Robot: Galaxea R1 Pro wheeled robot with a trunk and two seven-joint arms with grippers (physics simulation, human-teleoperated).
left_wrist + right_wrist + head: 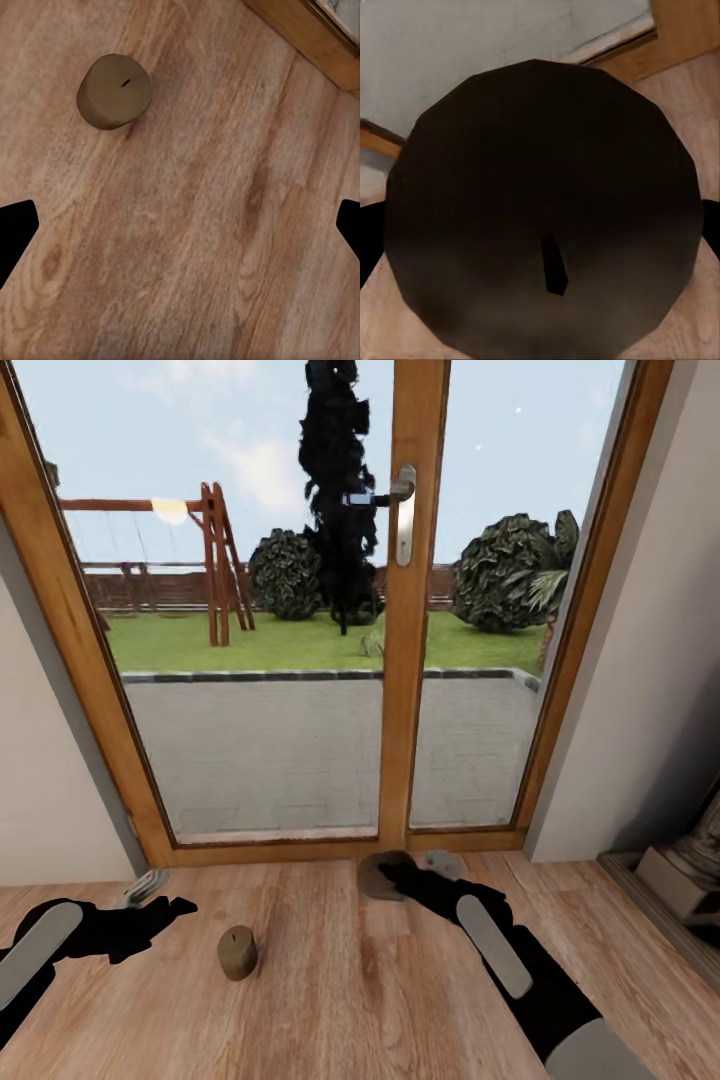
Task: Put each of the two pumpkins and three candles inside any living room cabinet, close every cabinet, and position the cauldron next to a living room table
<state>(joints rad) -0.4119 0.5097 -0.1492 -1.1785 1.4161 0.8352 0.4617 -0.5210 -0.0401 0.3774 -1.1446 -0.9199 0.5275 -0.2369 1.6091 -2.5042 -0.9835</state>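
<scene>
Two candles stand on the wood floor in front of the glass door. A dull brown candle [237, 952] stands upright between my arms, and the left wrist view shows the same candle [112, 91] from above with its wick. My left gripper [158, 900] is open just to its left and above the floor, with bare boards between its fingers [15, 232]. A darker candle [373, 877] sits by the door frame, and its dark top [544, 217] looms very close in the right wrist view. My right gripper [410, 872] is open around it, one finger [367, 240] on either side.
The wooden-framed glass door [400, 660] with a metal handle [403, 515] closes off the far side, with a garden beyond. Plain walls flank it. A pale object on a low ledge [680, 880] stands at the right edge. Open floor lies towards me.
</scene>
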